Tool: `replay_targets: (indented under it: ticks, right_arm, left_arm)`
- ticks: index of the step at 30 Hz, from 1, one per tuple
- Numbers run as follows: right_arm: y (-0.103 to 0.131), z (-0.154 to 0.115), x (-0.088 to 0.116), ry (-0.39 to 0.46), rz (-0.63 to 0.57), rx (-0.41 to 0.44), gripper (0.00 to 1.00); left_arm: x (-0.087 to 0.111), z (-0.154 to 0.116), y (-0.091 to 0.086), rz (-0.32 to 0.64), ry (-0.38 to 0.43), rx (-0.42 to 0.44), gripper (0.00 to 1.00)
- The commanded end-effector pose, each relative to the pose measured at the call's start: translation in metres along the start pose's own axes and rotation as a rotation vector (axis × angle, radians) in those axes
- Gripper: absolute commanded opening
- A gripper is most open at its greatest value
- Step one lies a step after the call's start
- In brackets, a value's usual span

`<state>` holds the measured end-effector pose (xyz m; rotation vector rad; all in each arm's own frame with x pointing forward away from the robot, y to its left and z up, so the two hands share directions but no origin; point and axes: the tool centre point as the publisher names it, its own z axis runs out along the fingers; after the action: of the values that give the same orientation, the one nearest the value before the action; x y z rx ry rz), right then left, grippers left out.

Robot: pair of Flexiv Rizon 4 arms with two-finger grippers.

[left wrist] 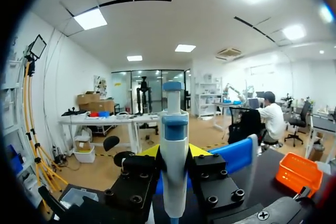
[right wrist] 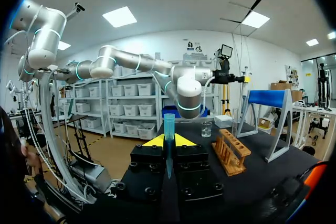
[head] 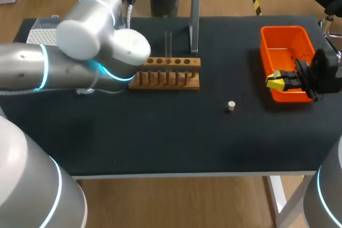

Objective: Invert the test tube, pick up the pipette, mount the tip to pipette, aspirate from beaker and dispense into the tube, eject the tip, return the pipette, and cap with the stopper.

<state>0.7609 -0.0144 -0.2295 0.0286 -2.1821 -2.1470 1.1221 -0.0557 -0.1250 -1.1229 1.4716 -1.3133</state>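
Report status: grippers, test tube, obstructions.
Left gripper shut on pipette. Right gripper shut on blue pipette tip, at orange bin. Test tube upright in wooden rack. Stopper loose on table, apart from rack.

The black table [head: 176,142] has a wooden rack [head: 171,73] in the middle, toward the far side. A blue stand [head: 194,30] is just behind it. An orange bin [head: 283,29] sits on the right. A small white stopper [head: 231,105] lies alone, nearer. A white box [head: 41,34] sits far left.
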Motion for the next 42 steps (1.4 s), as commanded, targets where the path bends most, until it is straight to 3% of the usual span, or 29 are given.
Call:
replay_targets:
  ticks: [1, 6, 9, 28, 33, 42]
  right_arm:
    - [0.0, -0.001, 0.0, 0.001, -0.001, 0.0, 0.0]
    - [0.0, -0.001, 0.0, 0.001, -0.001, 0.0, 0.0]
    - [0.0, -0.001, 0.0, 0.001, -0.001, 0.0, 0.0]
    - [0.0, -0.001, 0.0, 0.001, -0.001, 0.0, 0.0]
    - [0.0, -0.001, 0.0, 0.001, -0.001, 0.0, 0.0]
    - [0.0, -0.001, 0.0, 0.001, -0.001, 0.0, 0.0]
  left_arm:
    - [-0.003, -0.038, -0.016, 0.003, 0.235, -0.084, 0.0]
    - [0.008, -0.063, -0.026, 0.03, 0.352, -0.123, 0.0]
    - [0.019, -0.079, -0.032, 0.073, 0.509, -0.181, 0.0]
    - [0.019, -0.079, -0.032, 0.073, 0.509, -0.181, 0.0]
    - [0.03, -0.11, -0.043, 0.121, 0.656, -0.153, 0.0]
    - [0.053, -0.171, -0.057, 0.084, 0.791, -0.018, 0.0]
